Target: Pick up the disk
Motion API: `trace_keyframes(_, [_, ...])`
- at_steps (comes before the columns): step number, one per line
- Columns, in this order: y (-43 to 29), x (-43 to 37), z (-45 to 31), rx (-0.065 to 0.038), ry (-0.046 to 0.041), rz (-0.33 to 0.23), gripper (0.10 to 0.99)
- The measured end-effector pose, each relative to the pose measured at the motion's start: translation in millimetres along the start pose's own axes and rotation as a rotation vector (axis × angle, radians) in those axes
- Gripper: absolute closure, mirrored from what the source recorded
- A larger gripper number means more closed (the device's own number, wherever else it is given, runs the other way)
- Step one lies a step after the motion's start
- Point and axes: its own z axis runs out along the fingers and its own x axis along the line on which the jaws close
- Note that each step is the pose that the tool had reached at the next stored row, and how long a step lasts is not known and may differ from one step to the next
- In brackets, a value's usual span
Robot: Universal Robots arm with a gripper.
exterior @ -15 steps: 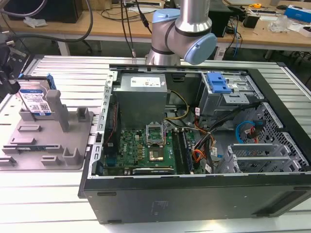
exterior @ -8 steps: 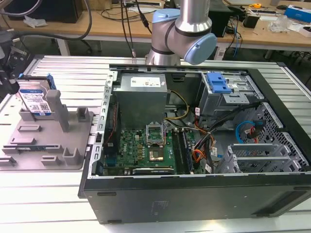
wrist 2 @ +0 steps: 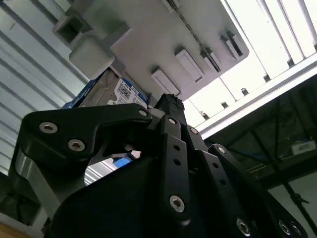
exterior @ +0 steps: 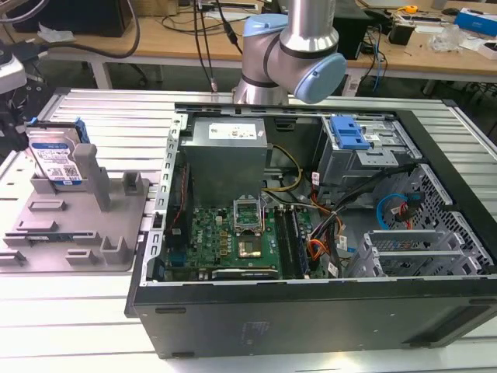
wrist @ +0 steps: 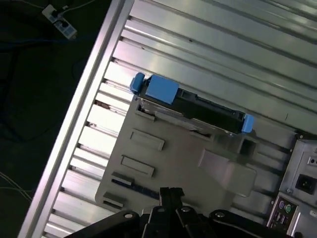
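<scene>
The disk [exterior: 56,159] stands on edge at the back of the grey fixture [exterior: 78,225], at the exterior view's left; its white-and-blue label faces the camera and blue rails run along its sides. In the first wrist view I look down on the disk's top edge [wrist: 198,106] and the fixture [wrist: 168,153]. My gripper [wrist: 171,194] hangs at the fixture's back left, close beside the disk, with its fingers together and nothing between them. In the second wrist view the gripper [wrist 2: 167,103] points at the fixture [wrist 2: 148,34], with the disk [wrist 2: 116,91] beside the tips.
An open computer case [exterior: 311,217] fills the table's middle and right, close beside the fixture, with a blue drive-bay bracket [exterior: 349,132] inside. The arm's base [exterior: 291,47] rises behind the case. The slatted metal table [exterior: 93,318] ends just beyond the disk.
</scene>
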Motion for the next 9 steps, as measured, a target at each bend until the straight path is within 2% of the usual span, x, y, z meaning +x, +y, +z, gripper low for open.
trace_keyframes(5, [0.0,0.0,0.0,0.0,0.0042,-0.109,0.973])
trace_keyframes(6, [0.0,0.0,0.0,0.0,0.0052,-0.135,0.792])
trace_keyframes(7, [0.0,0.0,0.0,0.0,0.0066,-0.17,0.729])
trace_keyframes(8, [0.0,0.0,0.0,0.0,0.0075,-0.194,0.729])
trace_keyframes(9, [0.0,0.0,0.0,0.0,0.0081,-0.21,0.671])
